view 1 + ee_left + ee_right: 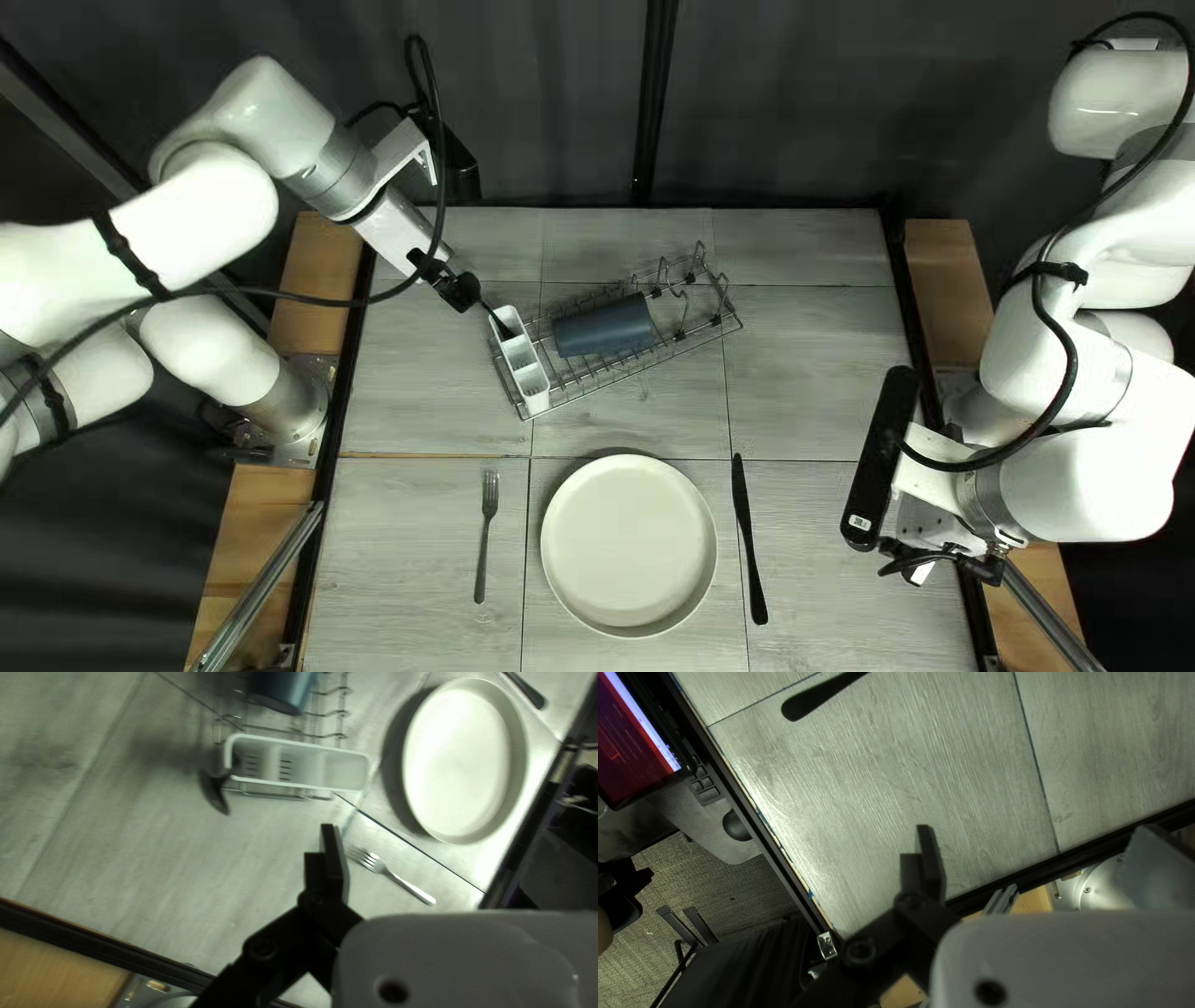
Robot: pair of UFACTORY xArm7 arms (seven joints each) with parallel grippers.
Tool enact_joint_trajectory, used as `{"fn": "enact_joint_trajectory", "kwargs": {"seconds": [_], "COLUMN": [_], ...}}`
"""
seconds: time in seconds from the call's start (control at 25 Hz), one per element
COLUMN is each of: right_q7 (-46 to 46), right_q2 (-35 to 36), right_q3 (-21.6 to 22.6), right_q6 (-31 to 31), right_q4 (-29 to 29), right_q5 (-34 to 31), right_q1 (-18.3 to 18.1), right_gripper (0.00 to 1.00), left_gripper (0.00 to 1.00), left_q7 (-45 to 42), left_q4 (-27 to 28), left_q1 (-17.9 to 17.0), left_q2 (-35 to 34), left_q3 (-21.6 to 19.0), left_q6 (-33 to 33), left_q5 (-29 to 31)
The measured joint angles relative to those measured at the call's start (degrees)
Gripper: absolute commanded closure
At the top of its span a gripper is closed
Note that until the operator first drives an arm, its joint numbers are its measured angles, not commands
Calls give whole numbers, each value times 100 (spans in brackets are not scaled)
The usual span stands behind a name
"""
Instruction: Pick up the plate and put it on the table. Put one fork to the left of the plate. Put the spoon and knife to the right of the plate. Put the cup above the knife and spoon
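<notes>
A cream plate (628, 543) lies on the table near its front edge, with a silver fork (485, 532) to its left and a black knife (749, 537) to its right. A dark blue cup (605, 325) lies on its side in the wire dish rack (695, 317). A black spoon (493, 315) stands in the rack's white caddy (523, 362); its bowl (212, 788) leans out. My left gripper (460, 289) hovers open just left of the caddy, holding nothing; only one finger (334, 854) shows in the left wrist view. My right gripper (910, 560) hangs open and empty over the table's right edge, beyond the knife's handle (817, 695).
The rack sits at an angle mid-table. Bare tabletop lies right of the knife and between the rack and the plate. A black frame rail (752, 816) borders the table's near edge, with a screen (630, 742) and the floor beyond it.
</notes>
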Motion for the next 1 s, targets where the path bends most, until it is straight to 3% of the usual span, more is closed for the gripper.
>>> {"fn": "enact_joint_trajectory", "kwargs": {"seconds": [0.24, 0.48, 0.76, 1.0], "right_q7": [0, 0, 0, 0], "right_q2": [0, 0, 0, 0], "right_q3": [0, 0, 0, 0], "right_q6": [0, 0, 0, 0], "right_q4": [0, 0, 0, 0], "right_q5": [0, 0, 0, 0], "right_q1": [0, 0, 0, 0], "right_gripper": [0, 0, 0, 0], "left_gripper": [0, 0, 0, 0], "left_q7": [-454, -1257, -1997, -2263], "left_q4": [-548, -786, -712, -689], "left_q1": [96, 416, 967, 1271], "left_q2": [-434, -708, -264, 79], "left_q3": [-375, -936, -1830, -2229], "left_q6": [-378, -587, -914, -1091], "left_q5": [-110, -26, 10, -13]}}
